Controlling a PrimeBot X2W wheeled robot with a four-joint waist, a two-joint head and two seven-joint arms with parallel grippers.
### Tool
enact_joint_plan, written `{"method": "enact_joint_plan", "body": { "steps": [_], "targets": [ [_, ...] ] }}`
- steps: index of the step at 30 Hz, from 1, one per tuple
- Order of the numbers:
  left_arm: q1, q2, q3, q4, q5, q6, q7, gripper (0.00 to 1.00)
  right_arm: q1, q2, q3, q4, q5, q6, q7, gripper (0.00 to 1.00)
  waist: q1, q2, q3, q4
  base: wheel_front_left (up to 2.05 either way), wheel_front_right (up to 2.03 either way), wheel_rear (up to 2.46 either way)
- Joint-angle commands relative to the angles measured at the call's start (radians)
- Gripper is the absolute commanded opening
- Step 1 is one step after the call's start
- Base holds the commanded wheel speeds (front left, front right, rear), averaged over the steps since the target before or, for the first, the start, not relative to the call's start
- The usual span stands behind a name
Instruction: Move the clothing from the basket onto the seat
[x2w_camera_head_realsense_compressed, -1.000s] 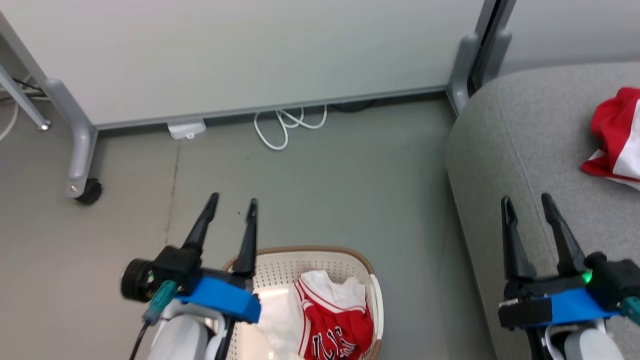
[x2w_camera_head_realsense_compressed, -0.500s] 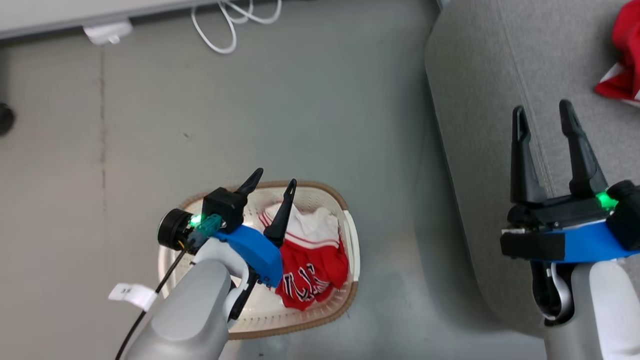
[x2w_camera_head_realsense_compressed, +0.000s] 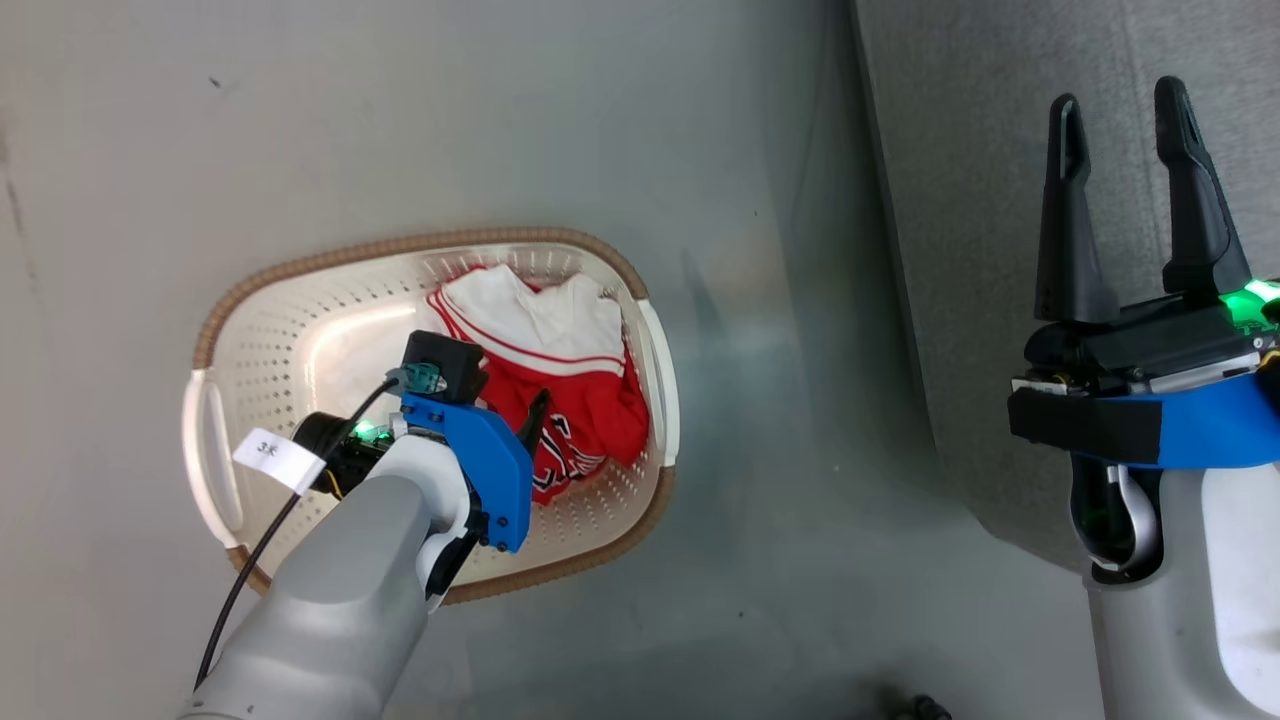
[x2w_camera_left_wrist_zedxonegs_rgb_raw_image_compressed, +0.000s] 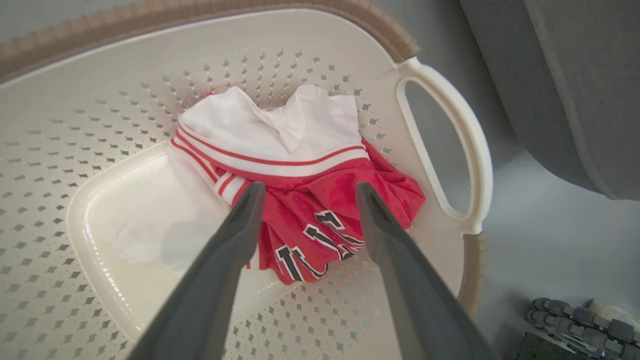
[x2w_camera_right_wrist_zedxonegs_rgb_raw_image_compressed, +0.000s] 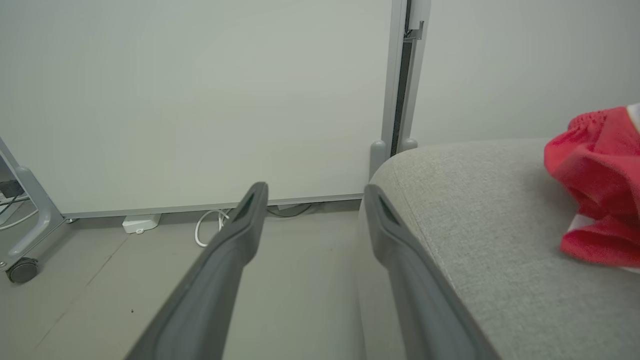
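Note:
The cream basket (x2w_camera_head_realsense_compressed: 400, 245) with its brown rim stands on the floor left of the grey seat (x2w_camera_head_realsense_compressed: 960, 150). Inside it lies crumpled red and white clothing (x2w_camera_head_realsense_compressed: 560, 380) with dark numbers. My left gripper (x2w_camera_head_realsense_compressed: 510, 405) reaches down into the basket. In the left wrist view it is open (x2w_camera_left_wrist_zedxonegs_rgb_raw_image_compressed: 310, 187), its fingertips still well above the red fabric (x2w_camera_left_wrist_zedxonegs_rgb_raw_image_compressed: 320, 200), nothing held. My right gripper (x2w_camera_head_realsense_compressed: 1118, 95) is open and empty over the seat's edge (x2w_camera_right_wrist_zedxonegs_rgb_raw_image_compressed: 475, 200). Another red garment (x2w_camera_right_wrist_zedxonegs_rgb_raw_image_compressed: 595, 170) lies on the seat at the right.
Grey floor (x2w_camera_head_realsense_compressed: 780, 450) separates basket and seat. The right wrist view shows a pale wall panel (x2w_camera_right_wrist_zedxonegs_rgb_raw_image_compressed: 200, 100), a white cable (x2w_camera_right_wrist_zedxonegs_rgb_raw_image_compressed: 205, 225) and a small white box (x2w_camera_right_wrist_zedxonegs_rgb_raw_image_compressed: 141, 223) at its foot, and a castor (x2w_camera_right_wrist_zedxonegs_rgb_raw_image_compressed: 22, 270) at far left.
The head camera has tilted down, shifting the whole picture. My left gripper has dropped from above the basket's rim into the basket, over the jersey. The right gripper stays open.

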Motion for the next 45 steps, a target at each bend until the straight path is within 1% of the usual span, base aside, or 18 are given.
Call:
{"method": "enact_joint_plan", "body": {
  "steps": [1, 3, 6, 11, 13, 16, 24, 28, 34, 35, 36, 37, 38, 41, 45],
  "targets": [
    [-0.024, 0.007, -0.006, 0.003, -0.04, 0.0, 0.023, 1.0, -0.023, 0.002, 0.002, -0.009, 0.005, 0.001, -0.001, 1.0, -0.0003, 0.0, 0.065, -0.015, 0.0, 0.0, 0.0],
    [-0.033, 0.014, -0.013, 0.004, -0.092, 0.0, 0.05, 1.0, -0.033, 0.002, 0.007, -0.013, 0.006, 0.001, -0.001, 1.0, -0.0003, 0.0, 0.091, -0.017, 0.0, 0.0, 0.0],
    [-0.04, 0.026, -0.059, 0.001, -0.134, 0.0, 0.094, 1.0, -0.045, 0.002, 0.01, -0.02, 0.008, 0.001, -0.001, 1.0, -0.0003, 0.0, 0.125, -0.02, 0.0, 0.0, 0.0],
    [-0.072, 0.05, -0.099, 0.016, -0.205, 0.0, 0.148, 1.0, -0.067, 0.002, 0.015, -0.035, -0.004, 0.001, -0.001, 1.0, -0.0003, 0.0, 0.182, -0.023, 0.0, 0.0, 0.0],
    [-0.081, 0.05, -0.113, 0.022, -0.23, 0.0, 0.161, 1.0, -0.074, 0.002, 0.017, -0.041, -0.001, 0.001, -0.001, 1.0, -0.0003, 0.0, 0.202, -0.025, 0.0, 0.0, 0.0],
    [-0.109, 0.046, -0.124, 0.022, -0.264, 0.0, 0.167, 1.0, -0.078, 0.002, 0.018, -0.051, -0.003, 0.001, -0.001, 1.0, -0.0003, 0.0, 0.23, -0.025, 0.0, 0.0, 0.0],
    [-0.185, 0.042, -0.186, 0.068, -0.284, -0.001, 0.145, 1.0, -0.085, 0.002, 0.029, -0.084, -0.007, 0.001, -0.001, 1.0, -0.0003, 0.0, 0.309, -0.032, 0.0, 0.0, 0.0],
    [-0.215, 0.027, -0.176, 0.096, -0.326, -0.001, 0.142, 1.0, -0.089, 0.002, 0.034, -0.107, -0.009, 0.001, -0.001, 1.0, -0.0003, 0.0, 0.343, -0.033, 0.0, 0.0, 0.0],
    [-0.246, 0.012, -0.211, 0.133, -0.336, -0.001, 0.134, 1.0, -0.081, 0.002, 0.042, -0.128, -0.011, 0.001, -0.001, 1.0, -0.0003, 0.0, 0.365, -0.036, 0.0, 0.0, 0.0],
    [-0.25, 0.011, -0.217, 0.138, -0.336, -0.001, 0.135, 0.95, -0.08, 0.002, 0.041, -0.129, -0.012, 0.001, -0.001, 1.0, -0.0003, 0.0, 0.366, -0.036, 0.0, 0.0, 0.0],
    [-0.25, 0.011, -0.217, 0.138, -0.336, -0.001, 0.135, 0.95, -0.08, 0.002, 0.041, -0.129, -0.012, 0.001, -0.001, 1.0, -0.0003, 0.0, 0.366, -0.036, 0.0, 0.0, 0.0],
    [-0.255, 0.01, -0.224, 0.143, -0.336, -0.001, 0.133, 0.37, -0.08, 0.002, 0.04, -0.128, -0.013, 0.001, -0.001, 1.0, -0.0003, 0.0, 0.366, -0.035, 0.0, 0.0, 0.0],
    [-0.261, 0.01, -0.231, 0.145, -0.333, -0.001, 0.121, 0.0, -0.081, 0.002, 0.039, -0.127, -0.012, 0.001, -0.001, 1.0, -0.0003, 0.0, 0.366, -0.034, 0.0, 0.0, 0.0],
    [-0.253, 0.004, -0.243, 0.151, -0.348, -0.001, 0.112, 0.0, -0.088, 0.002, 0.038, -0.123, -0.007, 0.001, -0.001, 1.0, -0.0003, 0.0, 0.357, -0.034, 0.0, 0.0, 0.0],
    [-0.245, 0.004, -0.221, 0.156, -0.394, -0.001, 0.09, 0.0, -0.091, 0.002, 0.033, -0.124, -0.003, 0.001, -0.001, 1.0, -0.0003, 0.0, 0.335, -0.028, 0.0, 0.0, 0.0]
  ]
}}
